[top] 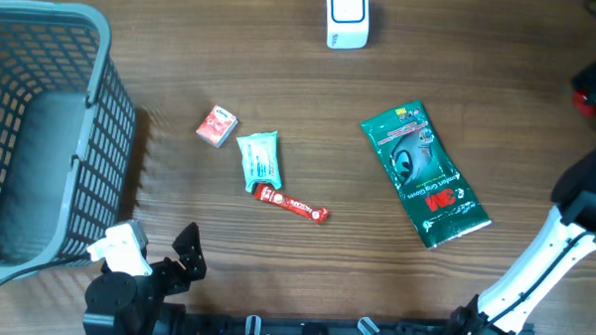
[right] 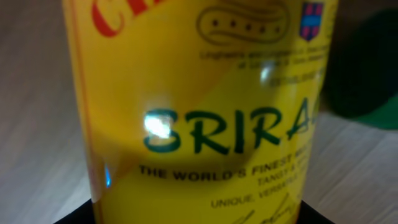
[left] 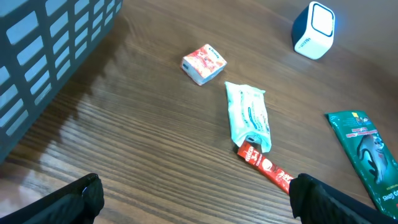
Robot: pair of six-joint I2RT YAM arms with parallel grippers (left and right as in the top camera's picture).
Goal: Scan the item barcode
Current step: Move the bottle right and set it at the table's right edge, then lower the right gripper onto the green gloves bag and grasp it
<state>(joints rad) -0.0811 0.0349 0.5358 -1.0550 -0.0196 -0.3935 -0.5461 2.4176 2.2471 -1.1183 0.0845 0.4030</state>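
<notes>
Grey mesh basket (top: 110,131) sits at nine o'clock, its floor bare. At seven, the left gripper (left: 196,186) gapes wide. Toward three, the right gripper (right: 199,218) clamps the yellow sriracha bottle (right: 199,106), fingers on both sides.

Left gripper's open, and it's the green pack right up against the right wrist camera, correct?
No: the right wrist view shows a yellow bottle filling the frame. The green pack lies on the table, seen overhead. The left gripper is open, as you said.
</notes>
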